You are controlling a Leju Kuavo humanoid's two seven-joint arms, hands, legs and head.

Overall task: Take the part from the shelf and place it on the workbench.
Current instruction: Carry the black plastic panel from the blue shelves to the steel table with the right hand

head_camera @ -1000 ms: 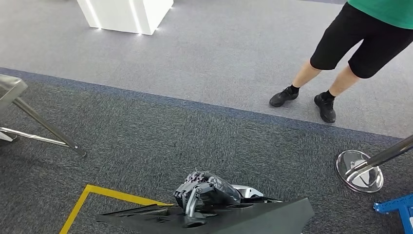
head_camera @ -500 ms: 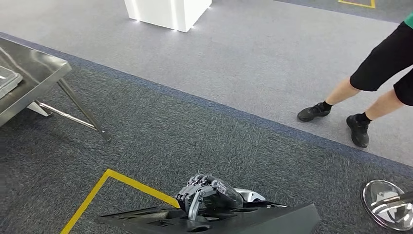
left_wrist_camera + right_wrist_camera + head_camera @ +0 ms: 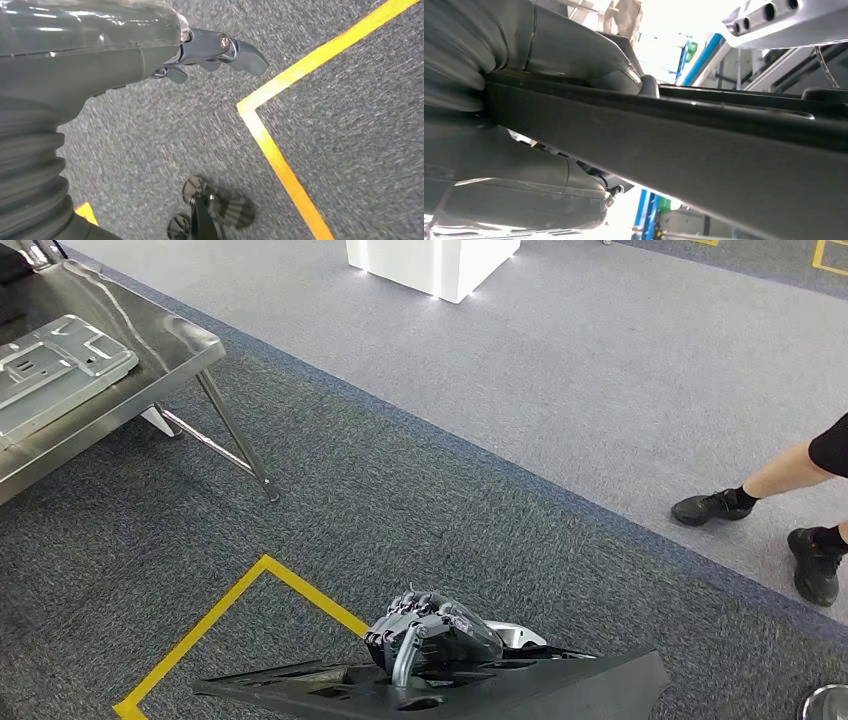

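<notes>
My right hand (image 3: 432, 632) grips a flat black part (image 3: 560, 690) at the bottom of the head view and holds it level above the carpet. In the right wrist view the part (image 3: 704, 150) runs as a dark band, with my right hand (image 3: 549, 55) clamped over its edge. The steel workbench (image 3: 165, 340) stands at the far left, with a grey metal plate (image 3: 55, 365) lying on it. My left hand (image 3: 200, 47) hangs over the carpet, fingers loosely apart and holding nothing.
Yellow floor tape (image 3: 220, 610) marks a corner just left of the held part. The workbench's slanted legs (image 3: 235, 435) reach toward me. A person's legs (image 3: 800, 480) stand at the right. A white pedestal (image 3: 430, 260) is at the back.
The camera has turned left: the workbench has come further into view and the person has slid to the right edge. My right hand still holds the black part the same way.
</notes>
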